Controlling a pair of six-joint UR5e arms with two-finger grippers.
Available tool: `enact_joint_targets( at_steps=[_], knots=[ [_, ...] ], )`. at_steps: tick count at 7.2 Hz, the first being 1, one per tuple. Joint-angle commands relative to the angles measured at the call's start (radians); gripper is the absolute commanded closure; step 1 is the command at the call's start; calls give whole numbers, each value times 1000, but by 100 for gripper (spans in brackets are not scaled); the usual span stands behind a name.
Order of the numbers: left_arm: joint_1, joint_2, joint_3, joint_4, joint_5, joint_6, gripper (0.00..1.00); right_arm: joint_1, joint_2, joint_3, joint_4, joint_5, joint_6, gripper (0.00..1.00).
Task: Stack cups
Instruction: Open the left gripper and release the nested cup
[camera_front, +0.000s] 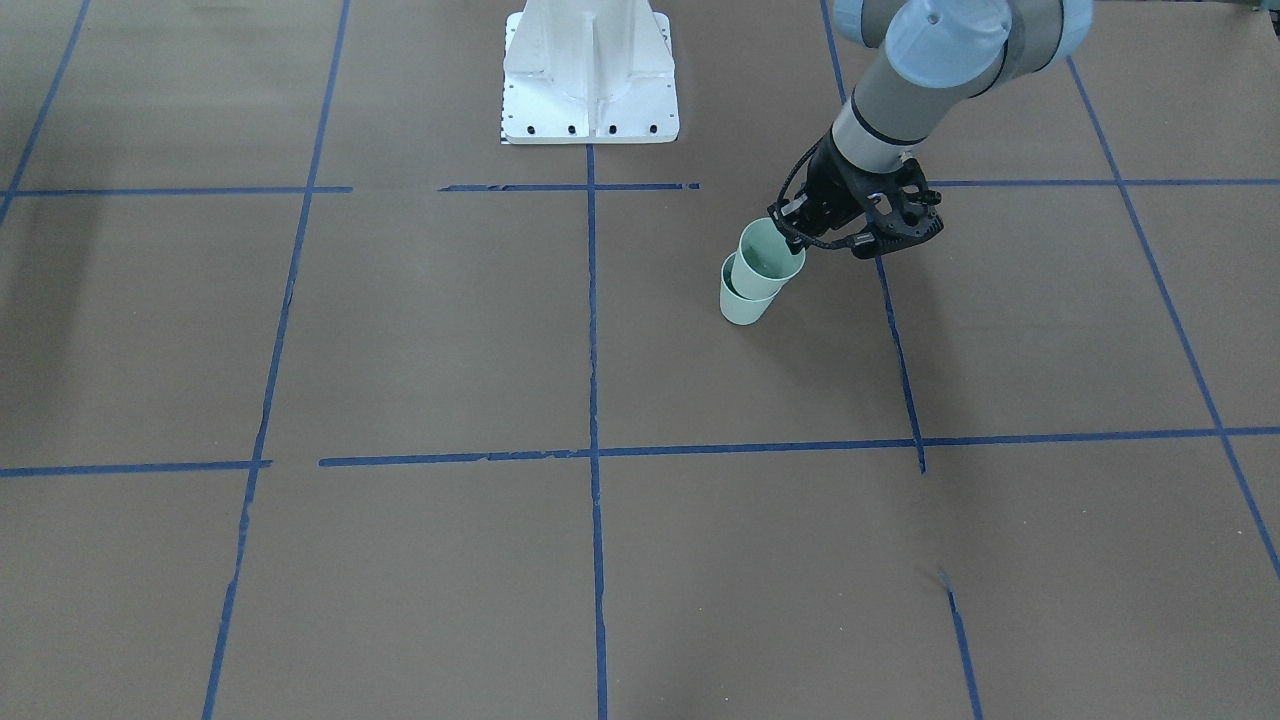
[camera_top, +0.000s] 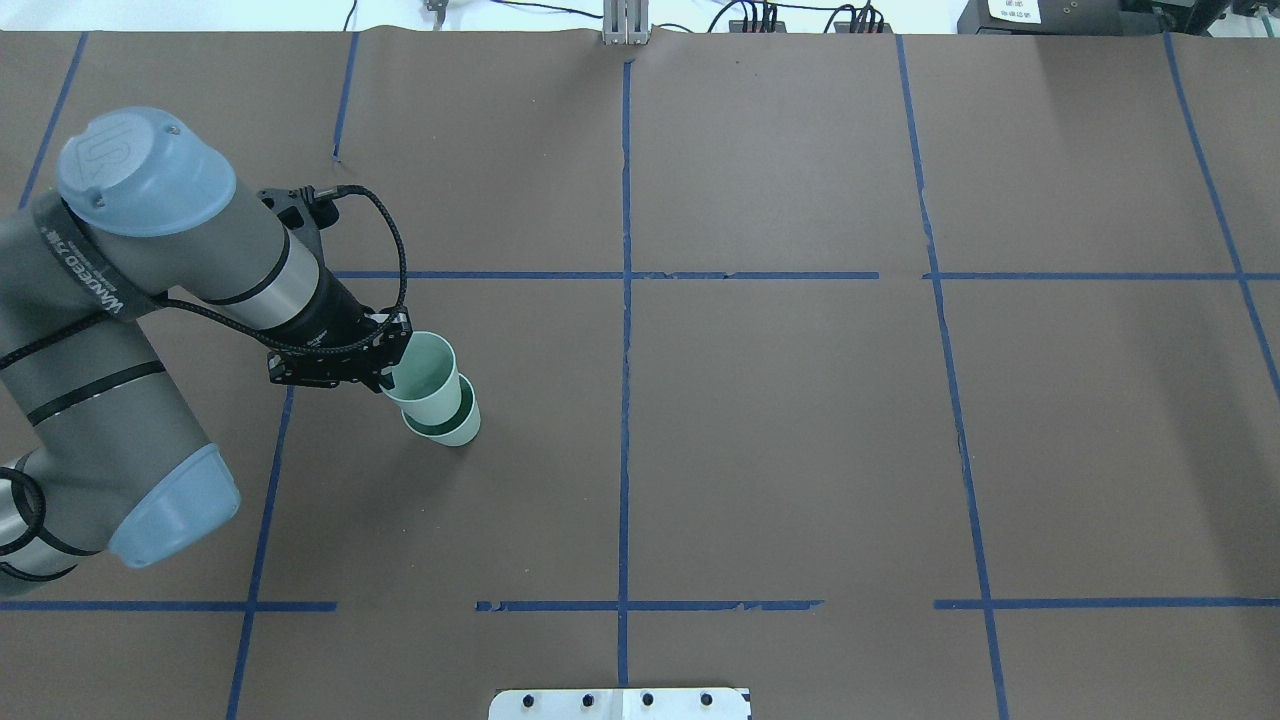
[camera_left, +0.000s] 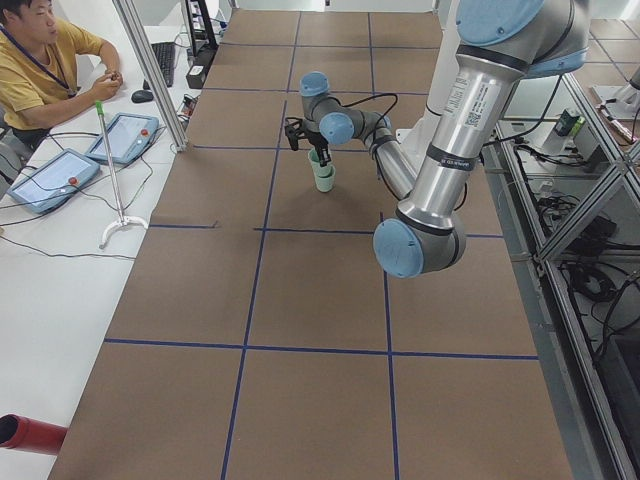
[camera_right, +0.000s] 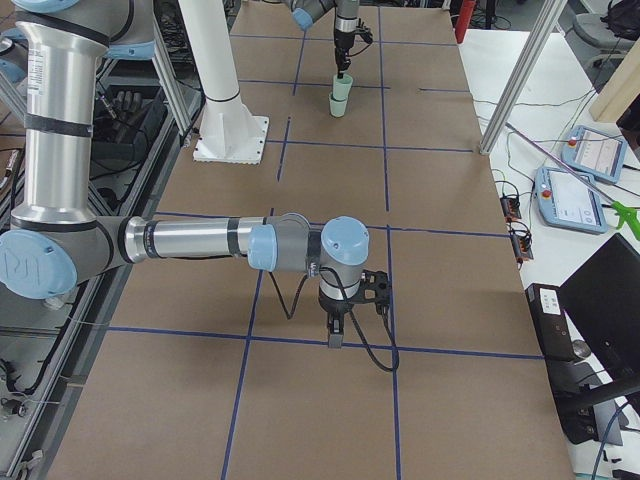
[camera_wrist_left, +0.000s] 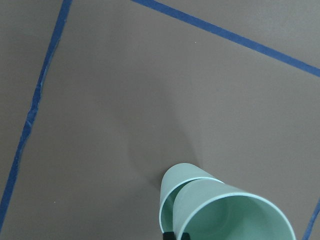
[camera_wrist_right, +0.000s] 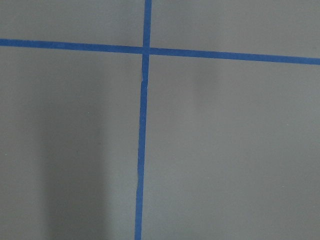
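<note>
Two pale mint-green cups stand left of the table's middle. The lower cup stands on the brown table. The upper cup sits tilted, its base inside the lower cup. My left gripper is shut on the upper cup's rim, on the robot's side. The left wrist view shows the upper cup nested in the lower cup. My right gripper hangs over bare table far from the cups; I cannot tell whether it is open or shut.
The white robot base stands at the table's robot-side edge. Blue tape lines cross the brown table. An operator sits at a side desk with teach pendants.
</note>
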Motion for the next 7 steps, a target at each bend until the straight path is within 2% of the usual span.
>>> enact_joint_targets(
  at_steps=[1, 3, 4, 5, 7],
  knots=[
    [4, 0, -2, 0, 4, -33, 0, -1, 0, 0, 0, 0, 0, 0],
    [-4, 11, -23, -11, -1, -16, 0, -1, 0, 0, 0, 0, 0, 0],
    [-18, 17, -28, -12, -4, 95, 0, -1, 0, 0, 0, 0, 0, 0],
    [-69, 79, -28, -15, -9, 240, 0, -1, 0, 0, 0, 0, 0, 0],
    [-284, 240, -20, -14, -56, 680, 0, -1, 0, 0, 0, 0, 0, 0]
  ],
)
